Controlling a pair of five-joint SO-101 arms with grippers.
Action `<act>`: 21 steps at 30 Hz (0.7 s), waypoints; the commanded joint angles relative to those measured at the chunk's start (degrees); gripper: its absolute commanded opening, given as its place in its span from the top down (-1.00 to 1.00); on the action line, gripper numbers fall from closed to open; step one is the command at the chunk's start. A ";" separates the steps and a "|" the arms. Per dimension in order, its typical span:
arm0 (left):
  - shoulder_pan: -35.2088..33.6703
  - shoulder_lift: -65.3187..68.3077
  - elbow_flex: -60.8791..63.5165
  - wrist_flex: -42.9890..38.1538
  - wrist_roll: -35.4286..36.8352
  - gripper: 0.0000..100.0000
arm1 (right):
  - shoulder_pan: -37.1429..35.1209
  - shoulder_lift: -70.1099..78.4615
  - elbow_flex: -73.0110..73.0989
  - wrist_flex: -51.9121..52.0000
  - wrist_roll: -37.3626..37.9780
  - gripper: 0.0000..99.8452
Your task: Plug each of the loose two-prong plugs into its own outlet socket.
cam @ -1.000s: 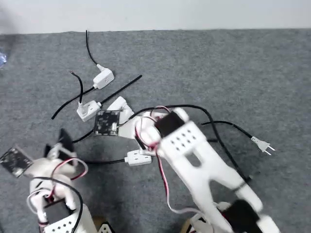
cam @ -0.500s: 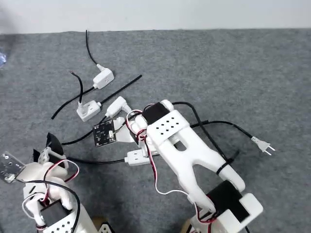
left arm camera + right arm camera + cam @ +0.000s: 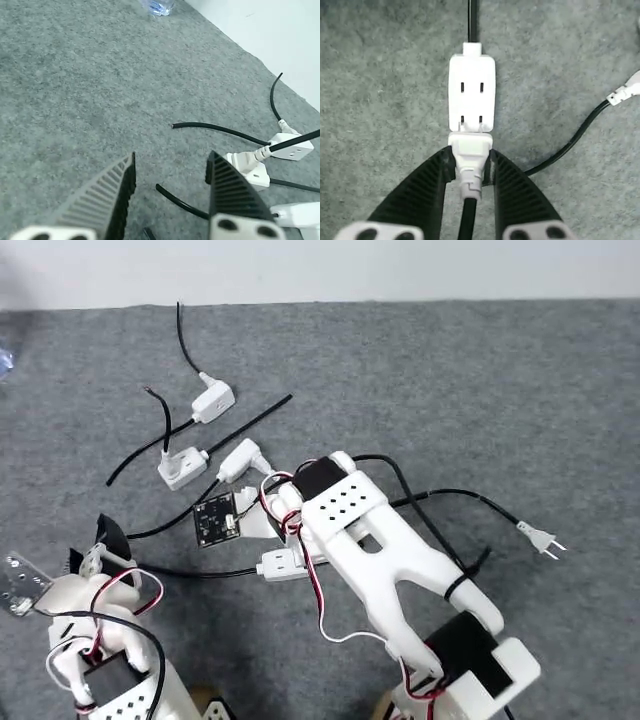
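Observation:
My right gripper (image 3: 469, 155) is shut on a white two-prong plug (image 3: 470, 147). The plug's prongs lie over the top face of a white outlet block (image 3: 471, 92), whose black cord leaves at the far end. From above, that block (image 3: 283, 563) lies in front of the centre, half under the right arm (image 3: 360, 530). My left gripper (image 3: 172, 157) hangs open over bare carpet at the front left (image 3: 100, 543). Another two-prong plug (image 3: 538, 538) lies loose at the right on a black cord.
Two white outlet pieces with cords (image 3: 213, 400) (image 3: 182, 467) lie at the back left, and a white plug (image 3: 238, 460) lies beside them. Black cords cross the grey carpet (image 3: 480, 390) around the arms. A clear bottle (image 3: 156, 6) stands far off.
The right arm drew back toward the front and lowered its wrist onto the outlet block. The left arm shifted slightly toward the front left. Little has moved in the last half second.

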 commanded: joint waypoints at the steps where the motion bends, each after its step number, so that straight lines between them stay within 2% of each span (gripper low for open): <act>1: -0.35 -0.62 -0.66 0.26 -0.53 0.56 | 0.92 -0.13 -0.44 -1.45 0.62 0.98; 21: -0.35 -0.62 -0.66 0.26 -0.53 0.56 | 1.19 6.73 -3.34 -2.15 1.76 0.98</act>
